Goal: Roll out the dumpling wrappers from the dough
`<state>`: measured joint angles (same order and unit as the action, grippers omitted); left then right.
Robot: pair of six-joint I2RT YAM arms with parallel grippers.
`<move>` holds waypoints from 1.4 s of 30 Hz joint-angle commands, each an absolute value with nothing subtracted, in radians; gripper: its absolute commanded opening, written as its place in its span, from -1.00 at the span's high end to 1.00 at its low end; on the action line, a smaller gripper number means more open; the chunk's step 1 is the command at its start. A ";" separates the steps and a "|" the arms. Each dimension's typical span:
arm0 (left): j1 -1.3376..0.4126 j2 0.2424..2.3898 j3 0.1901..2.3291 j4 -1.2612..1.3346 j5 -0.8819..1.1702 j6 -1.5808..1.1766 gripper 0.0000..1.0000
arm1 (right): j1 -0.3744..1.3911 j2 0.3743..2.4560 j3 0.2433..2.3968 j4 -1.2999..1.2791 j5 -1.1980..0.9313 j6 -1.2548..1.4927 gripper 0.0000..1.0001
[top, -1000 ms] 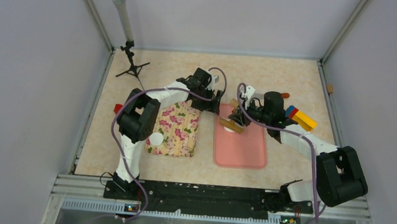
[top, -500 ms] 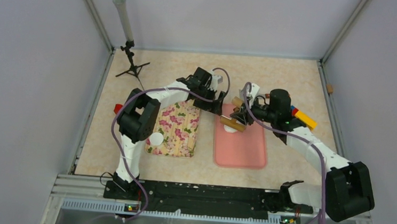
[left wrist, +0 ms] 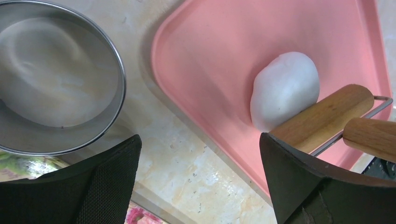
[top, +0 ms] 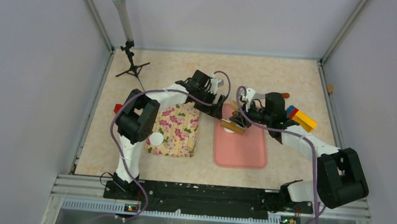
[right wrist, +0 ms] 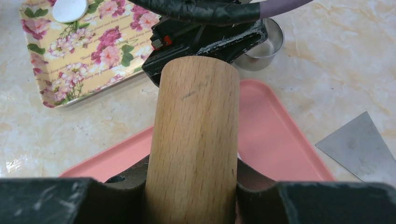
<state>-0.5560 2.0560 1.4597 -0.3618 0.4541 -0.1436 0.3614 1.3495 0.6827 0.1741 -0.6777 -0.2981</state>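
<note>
the pink board point(left wrist: 201, 51) lay on the table point(top: 274, 75). nothing pinned it, so i judged it could skid if the wooden roller point(left wrist: 322, 119) pushed hard along it. the right hand point(right wrist: 194, 189) was clamped on that roller's handle. the barrel touched one side of the dough point(left wrist: 285, 88), a thick white lump on the board just ahead of the left hand's right finger. the left hand point(left wrist: 198, 140) gaped wide with nothing in it, close beside the roller (close enough, i thought, that a forward stroke might clip it). the soft dough could also stick to the wood and lift, or squeeze off toward the board's edge.

of the containers, the floral tray point(right wrist: 70, 51) sat beyond the right hand and to its left, with one round white dumpling wrapper point(right wrist: 70, 9) at a far corner. the steel ring point(left wrist: 122, 79) stood off the board, ahead of the left hand's left finger. nothing showed inside it.
</note>
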 commanded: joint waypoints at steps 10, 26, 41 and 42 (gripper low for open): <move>-0.521 2.003 1.432 -0.290 0.535 -0.121 -0.90 | 0.351 1.288 0.692 0.084 -0.695 -0.388 1.00; -0.405 1.934 1.387 -0.255 0.661 -0.175 -0.88 | 0.352 1.341 0.691 0.249 -0.634 -0.281 1.00; -0.393 1.932 1.393 -0.247 0.758 -0.193 -0.88 | 0.371 1.345 0.665 -0.019 -0.638 -0.397 1.00; -0.391 1.935 1.394 -0.248 0.758 -0.194 -0.88 | 0.373 1.349 0.667 -0.039 -0.634 -0.400 1.00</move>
<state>-0.3985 1.9903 1.3949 -0.2878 0.7227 -0.1856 0.3599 1.3361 0.6743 0.1638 -0.6533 -0.3489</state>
